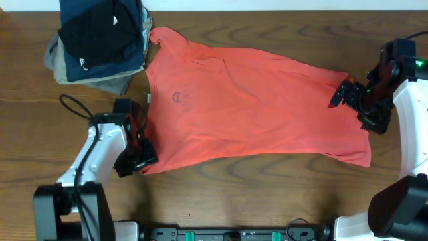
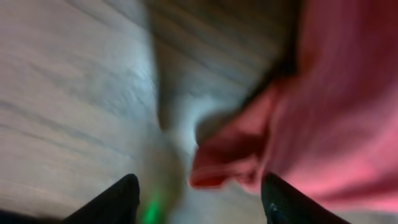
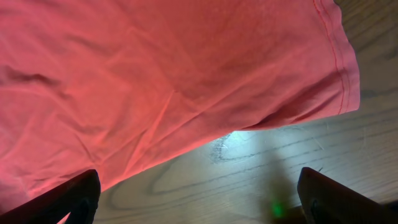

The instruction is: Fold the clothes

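From overhead, the T-shirt lay spread flat across the table, its collar toward the stack of folded garments. The left gripper sat at its lower-left corner and the right gripper at the hem end. The blurred left wrist view showed spread fingers with a limp fabric corner just ahead, nothing pinched. The right wrist view showed jaws wide apart over bare wood, the stitched hem beyond. The cloth looked light, soft and floppy, so corners and hem seemed the best holds.
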